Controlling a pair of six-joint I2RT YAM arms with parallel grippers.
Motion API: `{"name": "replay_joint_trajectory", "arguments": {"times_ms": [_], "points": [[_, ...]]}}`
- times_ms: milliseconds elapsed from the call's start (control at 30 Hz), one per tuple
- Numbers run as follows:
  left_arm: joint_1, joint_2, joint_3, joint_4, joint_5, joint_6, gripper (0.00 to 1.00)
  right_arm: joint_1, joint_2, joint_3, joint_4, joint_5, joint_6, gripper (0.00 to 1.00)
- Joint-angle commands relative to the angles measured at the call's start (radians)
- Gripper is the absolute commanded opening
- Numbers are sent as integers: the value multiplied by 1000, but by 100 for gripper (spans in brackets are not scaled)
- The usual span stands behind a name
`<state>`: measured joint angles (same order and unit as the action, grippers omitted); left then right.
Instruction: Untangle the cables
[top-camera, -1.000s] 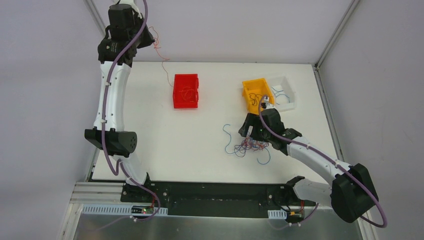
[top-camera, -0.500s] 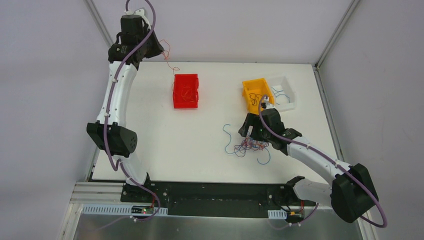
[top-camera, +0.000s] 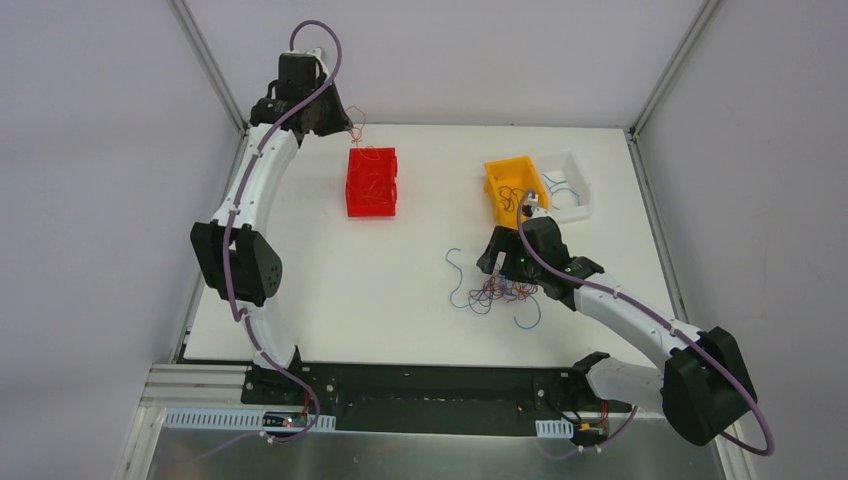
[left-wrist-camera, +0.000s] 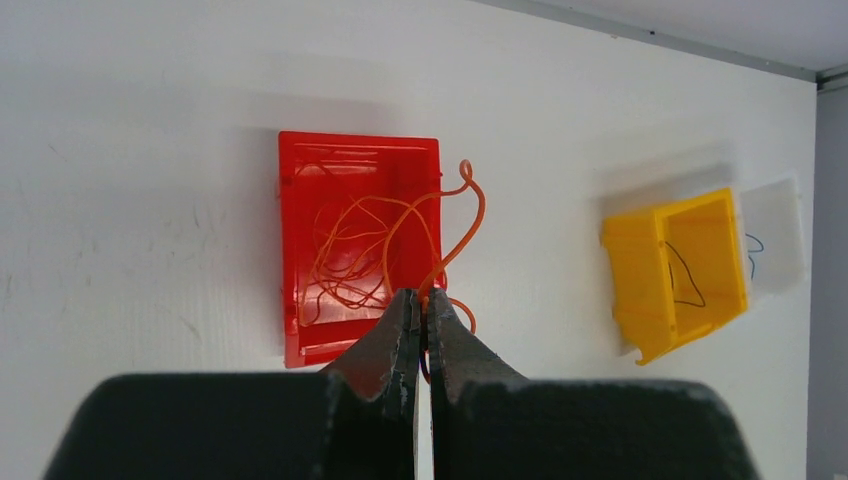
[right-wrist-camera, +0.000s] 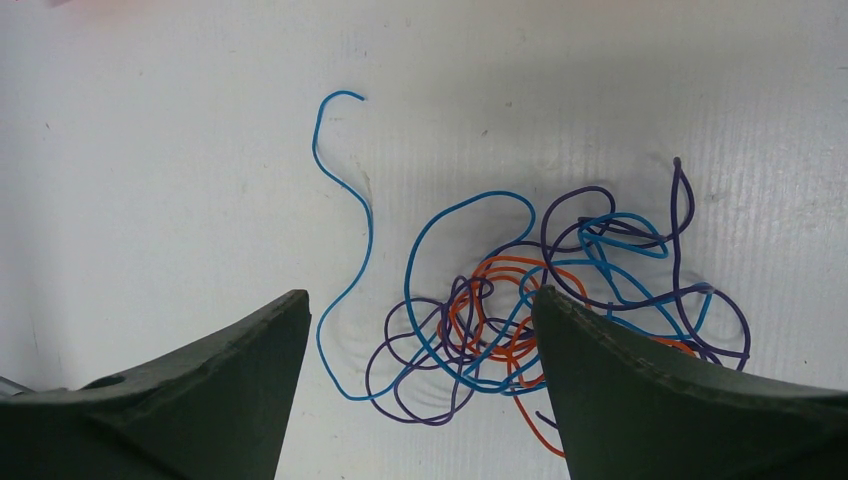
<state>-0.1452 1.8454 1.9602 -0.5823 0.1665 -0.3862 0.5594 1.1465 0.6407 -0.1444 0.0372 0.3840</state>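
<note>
One red bin (top-camera: 351, 185) far-side, cables (top-camera: 495, 294) near-right

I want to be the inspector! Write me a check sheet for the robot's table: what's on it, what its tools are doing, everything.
Surface: white table.
Job's things: tangle of blue, purple and orange wires on the table; one orange wire apart, over the red bin, which holds more orange wires; yellow bin holds a dark wire; clear bin holds blue wire.
Clutter: nothing seen.
Grippers: left tool shut on the orange wire; right tool open over the tangle, holding nothing.
Cables: purple cables run along both arms.
Surroundings: plain grey walls around the table.
</note>
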Motion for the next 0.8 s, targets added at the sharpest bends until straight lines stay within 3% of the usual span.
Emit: {"name": "replay_joint_trajectory", "arguments": {"times_ms": [0,767], "points": [[-6,49,-27,35,-10,1,0,-6,-31,30,11,-5,-2,85],[-15,172,-225,93,-74,41,0,-6,-59,29,-3,4,-4,85]]}}
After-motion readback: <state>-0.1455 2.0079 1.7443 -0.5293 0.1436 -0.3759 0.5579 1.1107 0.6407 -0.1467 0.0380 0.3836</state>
